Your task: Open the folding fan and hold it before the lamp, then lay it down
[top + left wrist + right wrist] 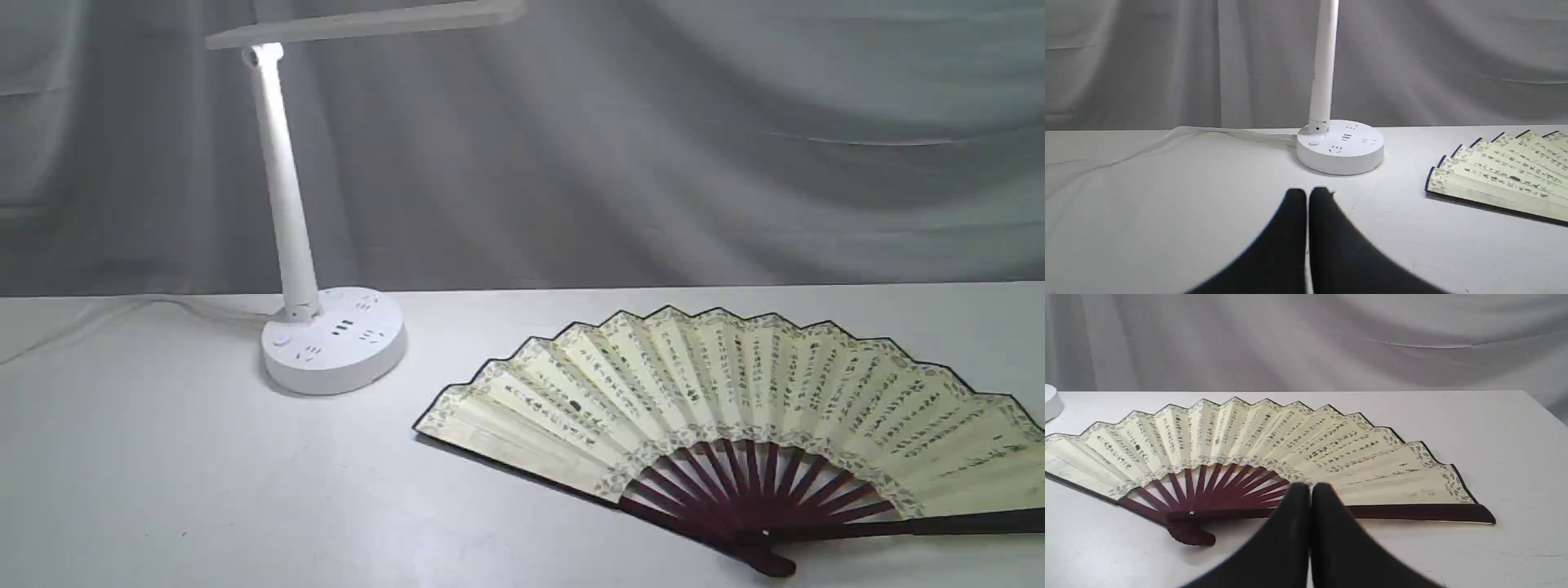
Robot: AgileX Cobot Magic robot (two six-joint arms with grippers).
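The folding fan [735, 400] lies spread open and flat on the white table, cream leaf with black calligraphy, maroon ribs toward the front. It also shows in the right wrist view as the fan [1257, 457], and its left end as the fan [1506, 175]. The white lamp [326, 335] stands at the back left, lit, its bar head at the top edge. My left gripper [1307, 194] is shut and empty, short of the lamp [1339, 145] base. My right gripper [1310, 489] is shut and empty, near the fan's ribs. Neither gripper shows in the exterior view.
A white cord [122, 314] runs left from the lamp base along the table's back. A grey curtain [653, 147] hangs behind the table [204, 490]. The table's right edge [1545, 412] lies beyond the fan.
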